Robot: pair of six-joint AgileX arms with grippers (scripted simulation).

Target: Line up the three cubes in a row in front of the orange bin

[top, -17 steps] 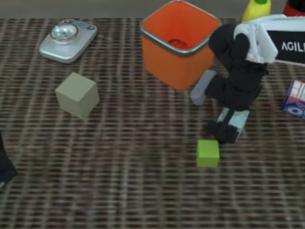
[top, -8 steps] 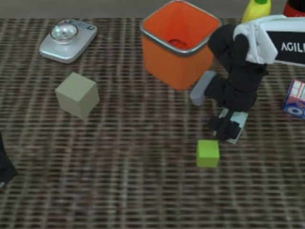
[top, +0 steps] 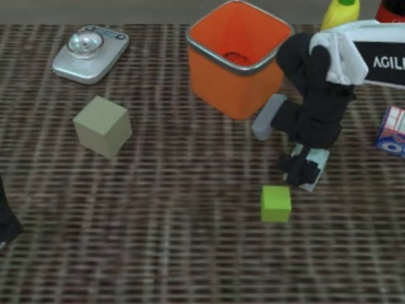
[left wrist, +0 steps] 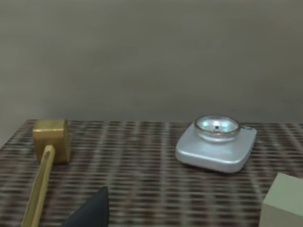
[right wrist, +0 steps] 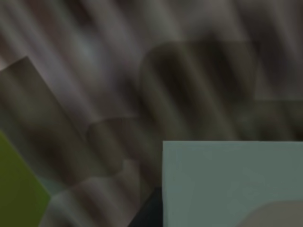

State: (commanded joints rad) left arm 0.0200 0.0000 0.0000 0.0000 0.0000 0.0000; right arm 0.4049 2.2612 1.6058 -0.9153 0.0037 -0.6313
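Three cubes sit on the woven table. The beige cube, the largest, stands alone on the left half, well apart from the other two and just below a silver kitchen scale. The green cube, the smallest, lies in front of the one orange bin and a little to its right. The grey-blue cube is just up and to the right of the green one, mostly hidden under the right gripper, which is down on it; only its pale edges show around the dark fingers. Whether those fingers are clamped on it or loose, I cannot tell. The right wrist view shows the pale grey-blue face very near and a corner of the green cube at the side.

The bin stands upright at the back middle of the table. Behind the right arm are one yellow bottle and one blue-and-white box at the right edge.

The left arm is parked at the table's left edge; only a dark sliver shows, so the state of its fingers cannot be told. Its wrist view takes in the scale, one wooden mallet and a corner of the beige cube.
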